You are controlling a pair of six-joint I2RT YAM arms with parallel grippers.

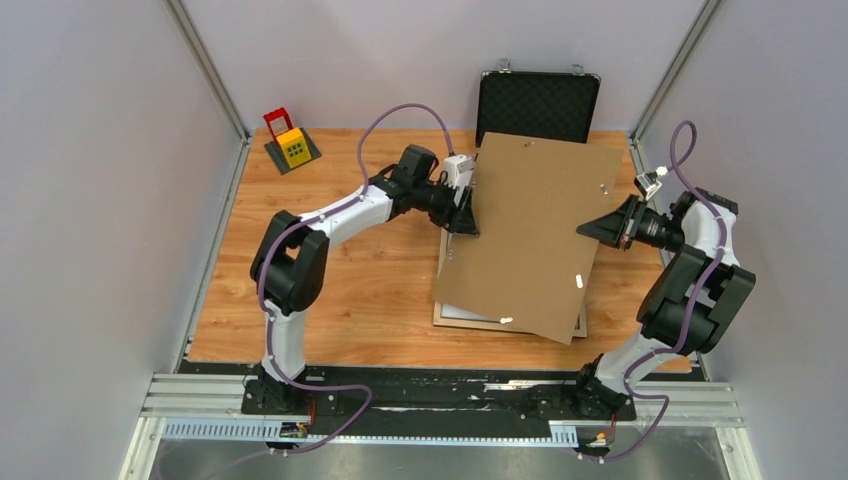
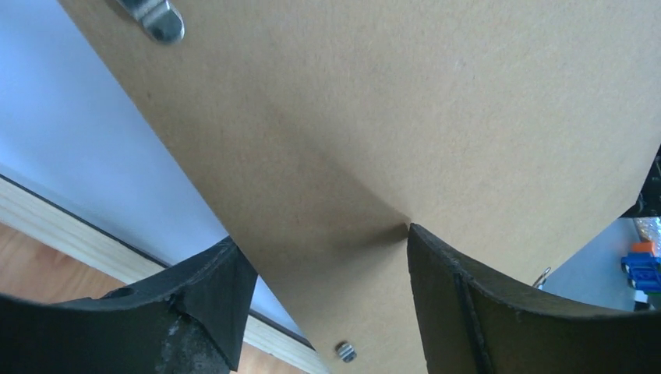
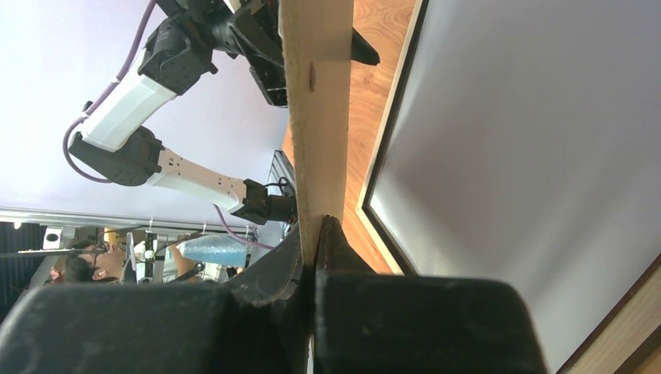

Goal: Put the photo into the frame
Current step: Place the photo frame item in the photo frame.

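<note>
A plain brown backing board [image 1: 530, 235] is held tilted above the frame [image 1: 470, 323], which lies flat on the table. The frame's near pale rail and part of its left rail show in the top view. My right gripper [image 1: 603, 228] is shut on the board's right edge, seen edge-on in the right wrist view [image 3: 316, 117]. My left gripper [image 1: 465, 215] is at the board's left edge, jaws wide apart, with the board's face [image 2: 405, 117] lying across the gap and one fingertip [image 2: 417, 241] touching it. The frame's rail [image 3: 381, 245] borders a grey reflective pane [image 3: 530, 156]. The photo is hidden.
An open black case [image 1: 538, 105] stands at the back, just behind the board. A red and yellow toy on a grey plate [image 1: 291, 146] sits at the back left. Metal turn clips [image 2: 156, 19] stick out of the board. Grey walls close in both sides.
</note>
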